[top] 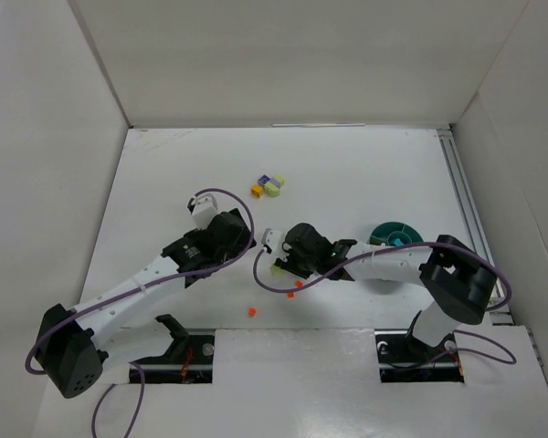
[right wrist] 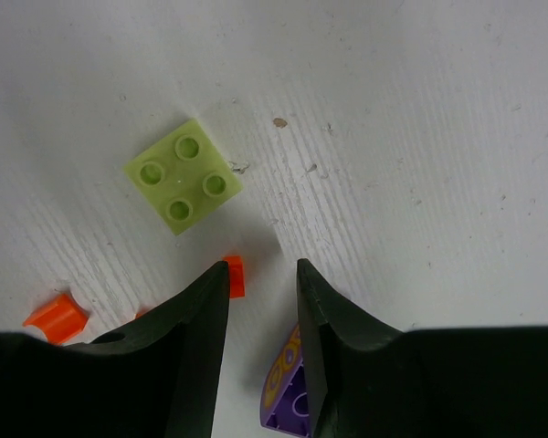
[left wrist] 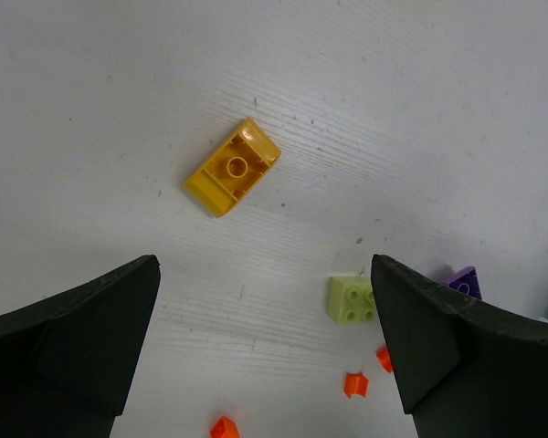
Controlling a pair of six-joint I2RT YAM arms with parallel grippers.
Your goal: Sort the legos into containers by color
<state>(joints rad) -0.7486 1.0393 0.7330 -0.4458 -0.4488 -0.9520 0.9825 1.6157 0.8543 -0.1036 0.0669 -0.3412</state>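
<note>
- Under my left wrist, my left end effector [left wrist: 265, 265] is spread wide. It holds nothing and touches nothing, and bare counter [left wrist: 91, 109] shows between its fingers.
- Ahead of that gap, a yellow piece [left wrist: 233, 167] lies upside down with its hollow underside up, well clear of both fingers.
- Near the finger on the right of that view sit a pale green brick [left wrist: 352, 298], studs up, and the corner of a purple piece [left wrist: 463, 281]. Small orange pieces [left wrist: 354, 384] are scattered closer in.
- My right end effector [right wrist: 262, 269] is drawn in to a narrow slit, with nothing between the tips.
- In the right wrist view, an orange bit [right wrist: 234, 276] lies just beside the tip of the finger on the left. I cannot tell whether they touch.
- The pale green brick lies just ahead of those tips and apart from them.
- The purple piece, rounded with yellow print, shows in the gap nearer my wrist and is partly hidden by the finger on the right. A strip of counter separates it from the other finger.
- From above, both end effectors sit near each other at mid-counter.
- The teal bowl [top: 382, 233] stands to the right, partly hidden behind my right arm and apart from the loose legos.
- A far group [top: 274, 189] of yellow, purple and pale green bricks lies farther back.
</note>
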